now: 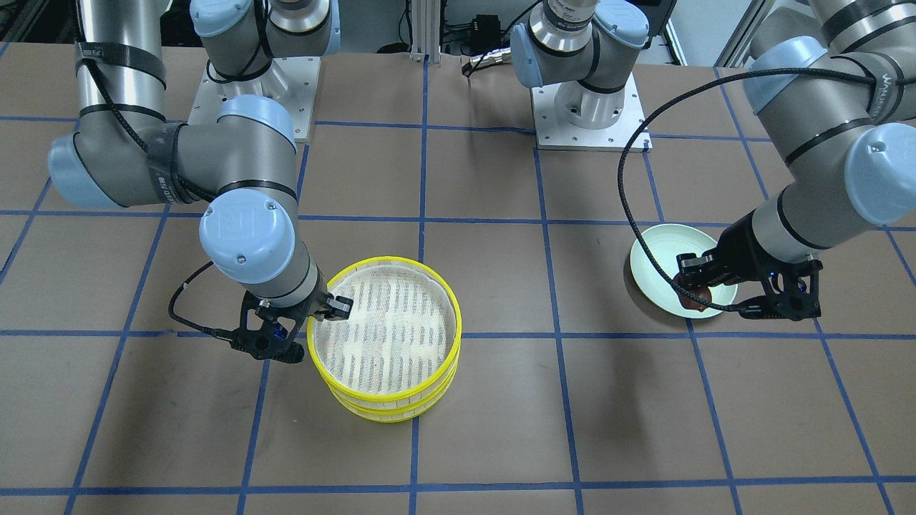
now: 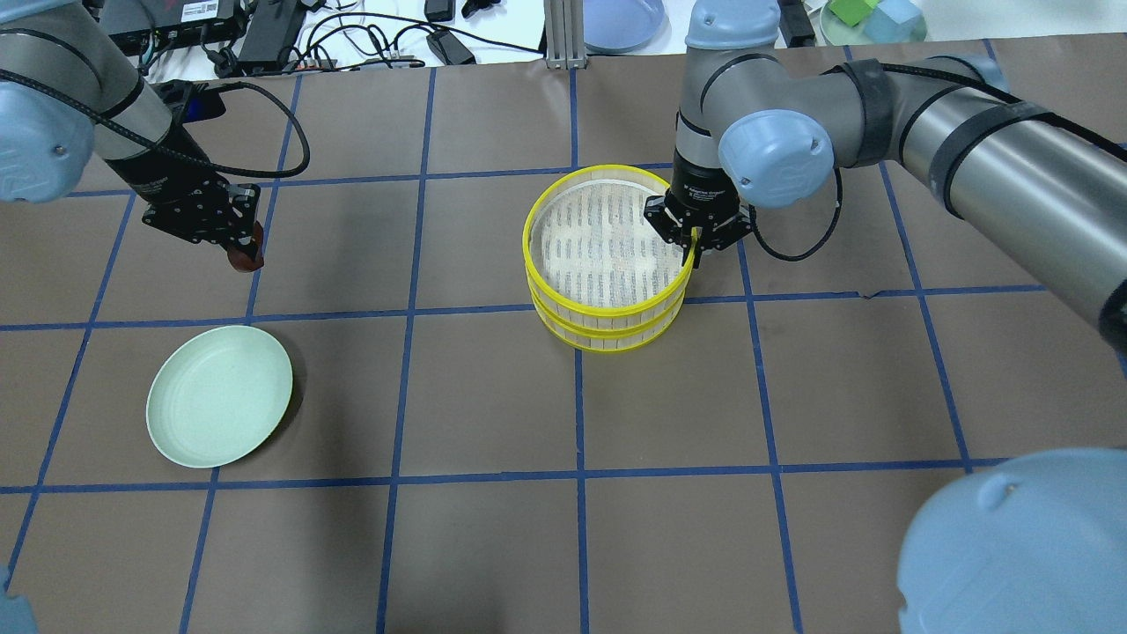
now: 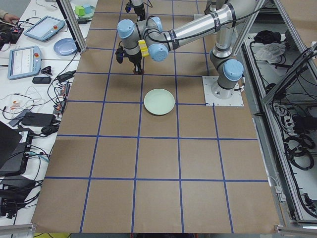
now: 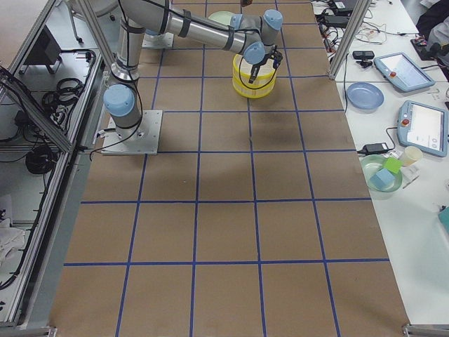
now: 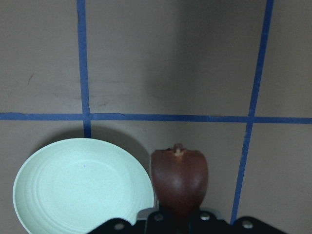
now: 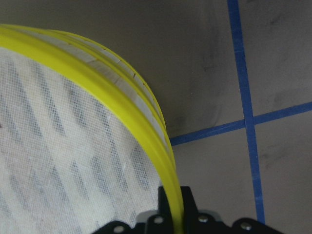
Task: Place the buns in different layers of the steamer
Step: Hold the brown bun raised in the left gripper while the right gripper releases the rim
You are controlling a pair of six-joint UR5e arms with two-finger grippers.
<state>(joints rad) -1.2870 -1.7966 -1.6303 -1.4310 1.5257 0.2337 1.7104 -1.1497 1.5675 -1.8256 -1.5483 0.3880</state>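
My left gripper is shut on the dark reddish-brown bun and holds it in the air, beyond the plate's far edge. The bun also shows in the front view. The two steamer layers are stacked mid-table, the top layer on the bottom layer, slightly offset. My right gripper is shut on the top layer's yellow rim, one finger inside and one outside. The top layer's mesh holds nothing. The cream-white bun is not plainly in view.
The pale green plate lies empty on the table's left side in the overhead view. Blue tape lines grid the brown table. The arm bases stand at the robot's edge. Cables, tablets and dishes lie on the desk beyond the table.
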